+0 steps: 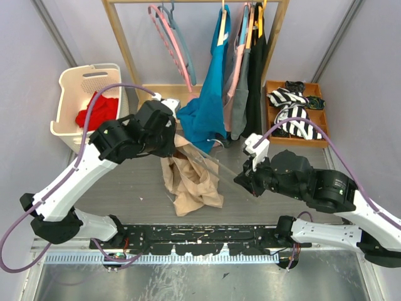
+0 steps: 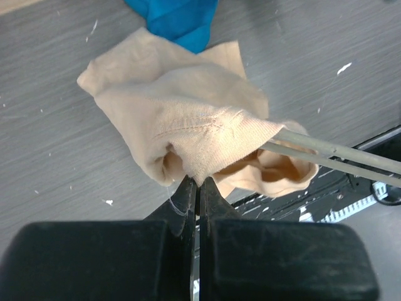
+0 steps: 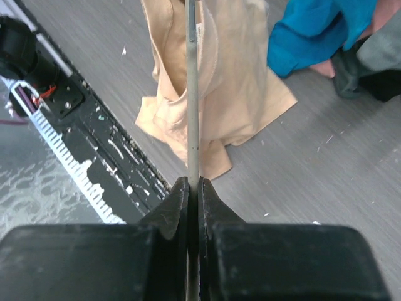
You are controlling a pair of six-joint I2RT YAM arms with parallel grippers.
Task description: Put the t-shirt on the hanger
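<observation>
The beige t-shirt [image 1: 193, 182] hangs crumpled over the middle of the table, its lower part resting on the surface. My left gripper [image 1: 173, 143] is shut on a fold of its fabric [image 2: 199, 180], and the cloth [image 2: 188, 119] bunches just past the tips. The thin pale grey hanger [image 1: 219, 164] runs slantwise from inside the shirt to my right gripper [image 1: 243, 182]. In the left wrist view its two bars [image 2: 338, 155] come out of the shirt's opening. My right gripper [image 3: 193, 180] is shut on the hanger bar [image 3: 193, 94], and the t-shirt [image 3: 241, 88] drapes beyond it.
A white laundry basket [image 1: 69, 84] holding a red cloth [image 1: 97, 111] stands at the back left. A wooden rack [image 1: 119, 37] carries a pink hanger [image 1: 169, 44], a teal garment [image 1: 210, 94] and dark clothes [image 1: 254, 75]. A wooden box [image 1: 316, 141] of striped cloth stands at right. A black rail [image 1: 200, 238] runs along the near edge.
</observation>
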